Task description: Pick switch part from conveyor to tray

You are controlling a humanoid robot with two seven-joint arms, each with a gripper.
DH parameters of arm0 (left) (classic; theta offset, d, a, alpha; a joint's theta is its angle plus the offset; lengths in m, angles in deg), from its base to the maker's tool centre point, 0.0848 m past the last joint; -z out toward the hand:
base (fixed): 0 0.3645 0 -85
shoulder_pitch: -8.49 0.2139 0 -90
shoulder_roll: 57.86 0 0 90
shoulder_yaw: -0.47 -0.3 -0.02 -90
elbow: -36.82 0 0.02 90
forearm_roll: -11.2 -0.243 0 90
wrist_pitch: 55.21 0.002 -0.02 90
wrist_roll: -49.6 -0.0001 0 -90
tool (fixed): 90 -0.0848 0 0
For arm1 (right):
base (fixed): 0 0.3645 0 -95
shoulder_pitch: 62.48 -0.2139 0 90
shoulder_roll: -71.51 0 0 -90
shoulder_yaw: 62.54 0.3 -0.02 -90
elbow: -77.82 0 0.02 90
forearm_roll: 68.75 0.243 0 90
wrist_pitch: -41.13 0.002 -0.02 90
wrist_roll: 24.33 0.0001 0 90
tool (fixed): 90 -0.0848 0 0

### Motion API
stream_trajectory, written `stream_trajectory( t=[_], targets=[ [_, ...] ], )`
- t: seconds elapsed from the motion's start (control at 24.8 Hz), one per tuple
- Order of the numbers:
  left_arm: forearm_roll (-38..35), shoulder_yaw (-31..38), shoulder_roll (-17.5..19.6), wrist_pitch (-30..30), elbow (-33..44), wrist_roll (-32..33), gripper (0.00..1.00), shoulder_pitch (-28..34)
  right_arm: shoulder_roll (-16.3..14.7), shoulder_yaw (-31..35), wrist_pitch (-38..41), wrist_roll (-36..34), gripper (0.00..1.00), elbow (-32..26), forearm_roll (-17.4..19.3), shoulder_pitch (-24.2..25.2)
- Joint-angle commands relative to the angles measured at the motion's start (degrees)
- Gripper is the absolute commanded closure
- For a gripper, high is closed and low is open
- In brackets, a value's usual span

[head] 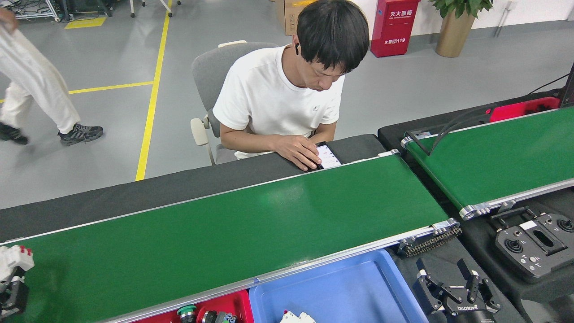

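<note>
The conveyor (251, 229) is the long dark-green belt running across the view, and most of it is bare. At its far left edge my left gripper (12, 280) is partly cut off by the frame. It is dark and low over the belt, with a white switch part (15, 259) with red dots held at its tip. The blue tray (341, 287) below the belt has white parts (296, 317) at its front edge. A red tray (235, 303) beside it holds a green push button (186, 310). My right gripper (455, 291) hangs open over the black table, right of the blue tray.
A seated person leans on the far black ledge with a hand (298, 152) on a phone (329, 156) near the belt's far rail. A second green belt (502, 157) stands at right, with a black controller (533, 242) in front of it. Another person (36, 85) walks at top left.
</note>
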Motion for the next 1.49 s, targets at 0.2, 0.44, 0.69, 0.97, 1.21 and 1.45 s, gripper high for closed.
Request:
stream_trajectory(
  t=[0.2,0.44,0.69,0.97,1.21,1.45],
  targets=[
    [-8.6,-11.28,-5.07,-0.3,17.09,-0.25,0.92,6.62,0.22,4.97,-0.06,-0.45,0.02,-0.88,0.26,1.47],
    [-15.19,-26.31,-4.63,-6.89,17.09,-0.42,0.91,-0.15,0.22,5.85,-0.33,-0.27,0.02,-0.71,0.26,1.9],
    [-20.11,-38.79,-6.39,-18.23,17.09,0.1,0.9,-5.51,0.22,6.82,-0.42,-0.36,0.02,-0.53,0.26,1.9],
    [-36.64,-49.86,-17.11,-18.4,16.83,1.42,0.88,-7.44,-0.13,8.66,0.02,-0.36,0.02,-0.44,2.55,1.82],
    [-42.61,-53.29,-22.74,-17.09,15.25,6.17,0.42,-9.81,-0.3,8.22,0.11,-0.01,0.02,-0.53,2.55,-0.56],
    [-39.89,-51.45,-23.0,-15.24,15.69,5.99,0.0,-9.64,-0.04,6.73,0.11,0.17,0.02,-0.71,2.46,-2.4]
  ],
)
